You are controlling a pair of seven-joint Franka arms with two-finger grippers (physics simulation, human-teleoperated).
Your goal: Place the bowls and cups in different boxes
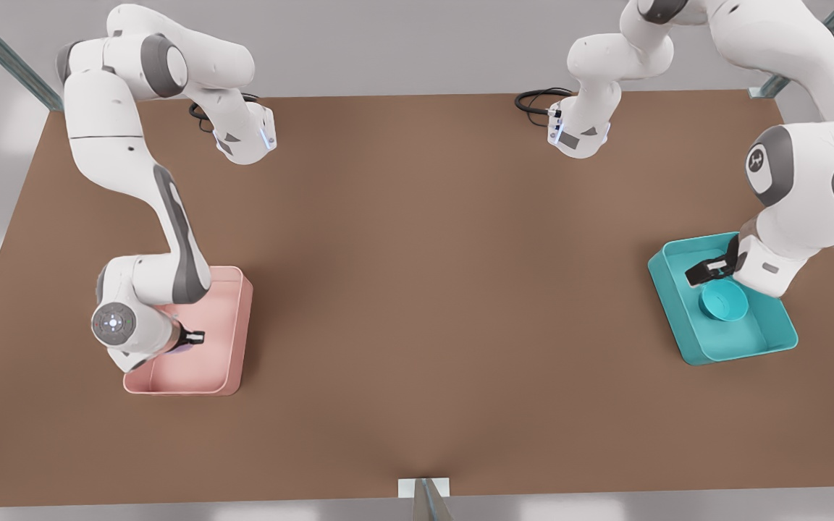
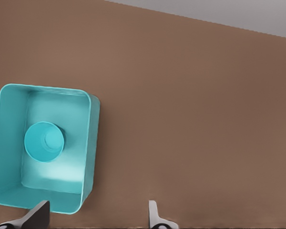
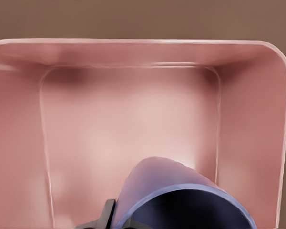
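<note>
One drop left: lavender-blue tapered cup [image 1: 182, 349] clamped in right end effector [image 1: 192, 337] directly above floor of pale pink rectangular box [image 1: 243, 325], small round teal bowl [image 1: 723, 300] already inside teal rectangular box [image 1: 670, 311] on brown counter [image 1: 424, 289], just beside spread-fingered, waiting left end effector [image 1: 710, 271].

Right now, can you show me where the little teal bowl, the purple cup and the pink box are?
teal bowl [image 1: 724, 299]: front view, on its inside hollow.
purple cup [image 3: 181, 191]: right wrist view, on its outer wall near the rim.
pink box [image 1: 223, 318]: front view, on its bare floor.
</note>
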